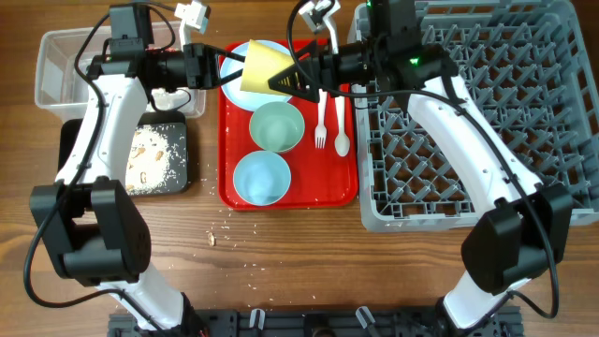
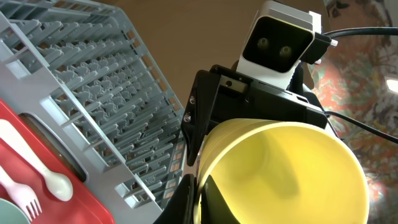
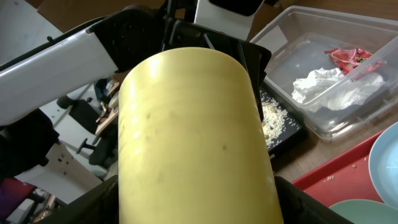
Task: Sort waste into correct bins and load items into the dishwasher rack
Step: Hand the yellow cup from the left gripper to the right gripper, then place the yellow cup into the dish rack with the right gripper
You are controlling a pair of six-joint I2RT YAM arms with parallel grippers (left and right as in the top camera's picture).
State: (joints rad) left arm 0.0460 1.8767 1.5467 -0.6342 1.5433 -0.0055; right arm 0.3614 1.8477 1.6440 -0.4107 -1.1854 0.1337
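The small yellow cup (image 1: 262, 67) hangs in the air over the back of the red serving tray, held by my left arm. My left gripper (image 1: 239, 65) pinches its rim, one finger inside and one outside, as the left wrist view (image 2: 202, 199) shows with the cup mouth (image 2: 292, 168) facing it. My right gripper (image 1: 290, 80) is part open around the cup's narrow end; in the right wrist view its fingers (image 3: 193, 208) are on both sides of the cup (image 3: 193, 137). The grey dishwasher rack (image 1: 487, 112) stands to the right.
On the red tray (image 1: 337, 187) lie a pale blue plate (image 1: 271, 45), a mint bowl (image 1: 276, 126), a blue bowl (image 1: 260, 178), a white fork (image 1: 320, 122) and a spoon (image 1: 342, 131). The clear tub (image 1: 65, 70) holds the napkin (image 3: 329, 87) and red wrapper (image 3: 345, 57). The black tray (image 1: 159, 159) holds scraps.
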